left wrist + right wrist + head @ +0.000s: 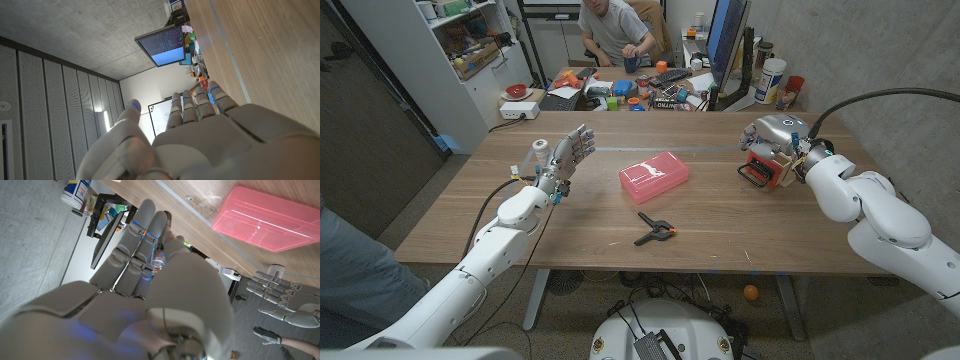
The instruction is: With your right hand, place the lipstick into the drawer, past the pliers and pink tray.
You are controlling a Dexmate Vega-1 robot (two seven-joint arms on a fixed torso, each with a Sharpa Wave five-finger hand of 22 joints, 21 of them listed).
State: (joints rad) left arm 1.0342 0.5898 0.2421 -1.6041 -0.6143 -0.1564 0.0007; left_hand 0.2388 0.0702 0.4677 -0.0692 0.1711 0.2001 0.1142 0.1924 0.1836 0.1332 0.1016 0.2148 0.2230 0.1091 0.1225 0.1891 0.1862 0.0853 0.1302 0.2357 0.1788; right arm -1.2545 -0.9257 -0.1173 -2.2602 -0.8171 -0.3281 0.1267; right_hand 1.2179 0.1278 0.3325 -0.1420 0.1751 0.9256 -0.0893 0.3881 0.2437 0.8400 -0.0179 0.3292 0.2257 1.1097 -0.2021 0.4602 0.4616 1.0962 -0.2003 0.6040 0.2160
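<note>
My right hand (776,133) hovers over the small red drawer (763,168) with a black handle, at the table's right side. In the right wrist view its curled fingers (145,240) pinch a small clear-tipped item, the lipstick (158,261), which is mostly hidden. The pink tray (653,177) (270,220) lies in the middle of the table. The black pliers with orange tips (655,230) sit just in front of it. My left hand (566,160) (200,130) stands raised over the table's left side, fingers apart and holding nothing; it shows again as the left hand (280,297).
Behind the wooden table (570,230) stands a cluttered desk (630,95) where a person (615,30) sits. A monitor (725,40) and a white bottle (771,80) stand at the back right, and a shelf (470,50) at the back left.
</note>
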